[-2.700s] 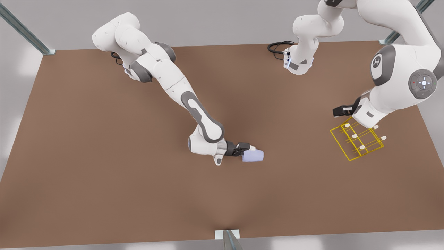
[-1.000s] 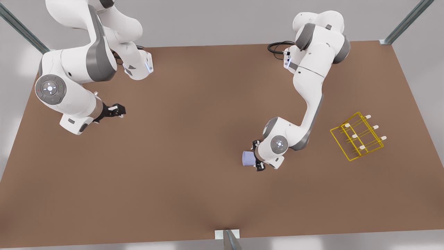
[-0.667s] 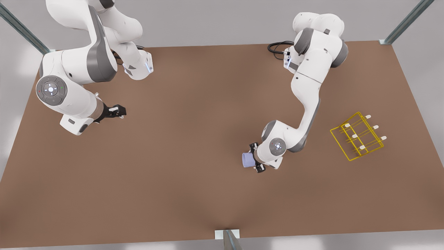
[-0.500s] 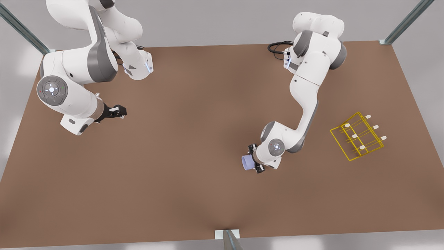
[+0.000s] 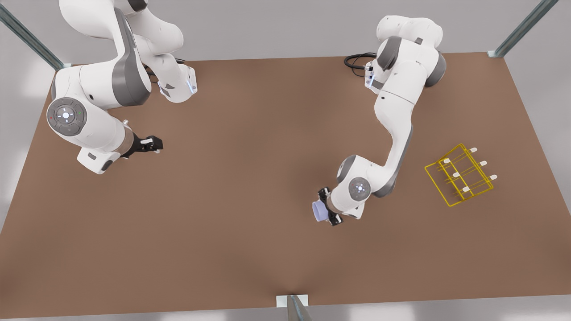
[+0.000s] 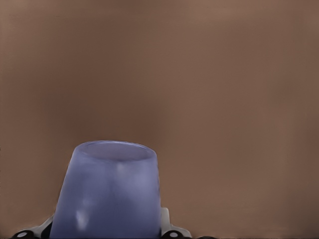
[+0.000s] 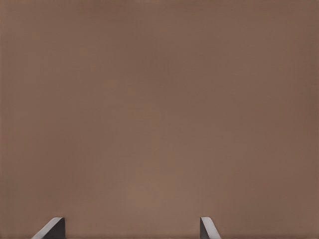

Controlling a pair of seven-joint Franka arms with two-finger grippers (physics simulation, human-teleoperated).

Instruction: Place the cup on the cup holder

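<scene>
You've got the cup [image 5: 318,210] clamped in the left gripper [image 5: 325,207], fingers closed on its sides; in the left wrist view the cup [image 6: 107,191] sits between the finger bases, with the gripper [image 6: 107,231] at the frame's lower edge. The cup is a smooth, plain, pale lavender-blue tumbler, tapered, with no handle and a slightly translucent look. Its long axis runs in line with the gripper fingers, free end pointing away from the wrist; in the front view that end faces away from the cup holder [image 5: 459,176] (can't tell whether that end is the rim or the base).

The cup is well apart from the cup holder, toward the front view's left of it and a bit lower in frame, over the brown matte table [image 5: 250,249]. Whether it touches the table you can't tell.

The cup holder is a thin yellow wire rack, a rectangular frame with several rods ending in white tips, the rods pointing away from the cup.

The right gripper [image 5: 151,143] waits much farther from the cup holder than the cup is, past the cup on the same side. Its fingers [image 7: 52,228] are spread wide with nothing between them, just table below
</scene>
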